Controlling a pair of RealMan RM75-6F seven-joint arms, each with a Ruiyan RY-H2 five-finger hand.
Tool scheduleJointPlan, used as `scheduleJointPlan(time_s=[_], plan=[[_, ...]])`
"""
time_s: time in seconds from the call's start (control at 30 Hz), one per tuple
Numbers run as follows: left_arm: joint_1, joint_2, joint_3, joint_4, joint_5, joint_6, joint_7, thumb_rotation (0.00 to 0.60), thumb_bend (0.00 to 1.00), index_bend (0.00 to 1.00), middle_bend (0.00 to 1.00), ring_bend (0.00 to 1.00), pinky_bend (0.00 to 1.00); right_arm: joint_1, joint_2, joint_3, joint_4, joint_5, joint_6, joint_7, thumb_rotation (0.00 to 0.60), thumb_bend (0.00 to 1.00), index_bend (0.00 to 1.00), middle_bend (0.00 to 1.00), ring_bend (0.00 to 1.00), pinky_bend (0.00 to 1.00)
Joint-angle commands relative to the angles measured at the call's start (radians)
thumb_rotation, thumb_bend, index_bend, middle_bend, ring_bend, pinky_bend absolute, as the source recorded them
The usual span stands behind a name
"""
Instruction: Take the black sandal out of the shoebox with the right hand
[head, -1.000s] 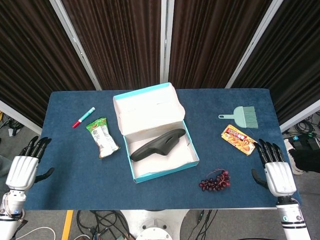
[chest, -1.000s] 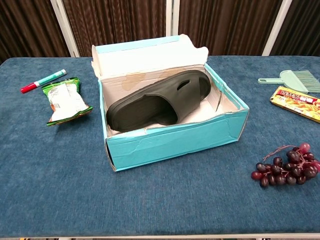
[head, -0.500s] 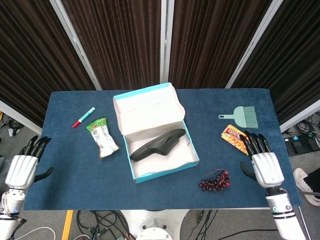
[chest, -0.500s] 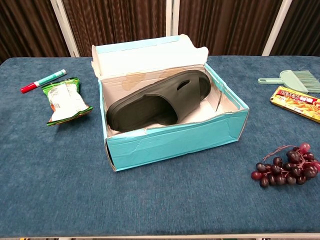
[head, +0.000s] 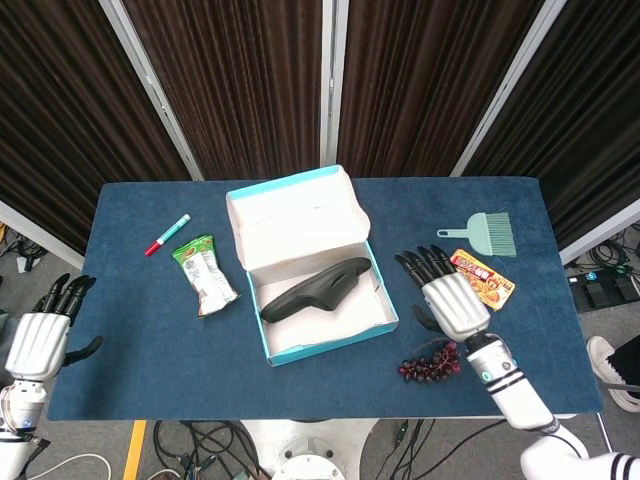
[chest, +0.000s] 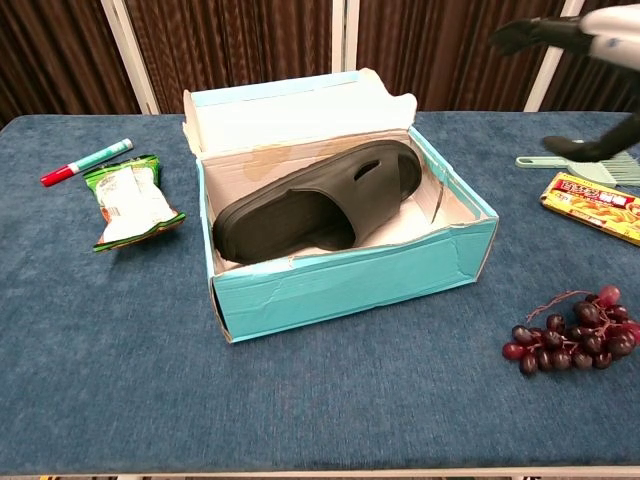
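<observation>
Black sandal (head: 318, 288): lies inside the shoebox (head: 330, 344), untouched.
Right hand (head: 447, 294): fingers spread, empty, above the table just right of the shoebox.
Left hand (head: 42, 332): fingers extended, empty, at the table's left edge.
Done: nothing.
Remaining: reach, grasp, lift out.

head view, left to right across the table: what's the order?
left hand → marker → snack bag → shoebox holding the black sandal → right hand → brush
</observation>
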Motion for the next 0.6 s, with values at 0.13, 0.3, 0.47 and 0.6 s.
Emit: scheduleJointPlan(time_s=[0.13,0.3,0.47,0.6], plan=[[0.005,0.0,0.003,0.012,0.001,0.002,-0.016,0.6,0.19,0.1,0.11,0.03,0.29,0.128,-0.095,0.029,0.025,0.092,-0.108,-0.099,0.6,0.3,0.0,0.09,0.0,0.0],[0.008,0.004,0.003,0.017,0.001,0.008,-0.026,0.6,0.19,0.1,0.11,0.03,0.29,0.205,-0.161,0.028,0.058,0.145,-0.159,-0.159,0.6,0.3,0.0,0.1,0.0,0.0],[0.011,0.004,0.004,0.024,-0.001,0.007,-0.035,0.6,0.19,0.1,0.11,0.03,0.29,0.271,-0.218,0.025,0.101,0.2,-0.188,-0.214,0.6,0.3,0.01,0.12,0.0,0.0],[0.013,0.001,0.002,0.033,-0.004,0.008,-0.044,0.6,0.19,0.1,0.11,0.03,0.29,0.331,-0.262,0.019,0.143,0.265,-0.224,-0.259,0.6,0.3,0.02,0.12,0.0,0.0]])
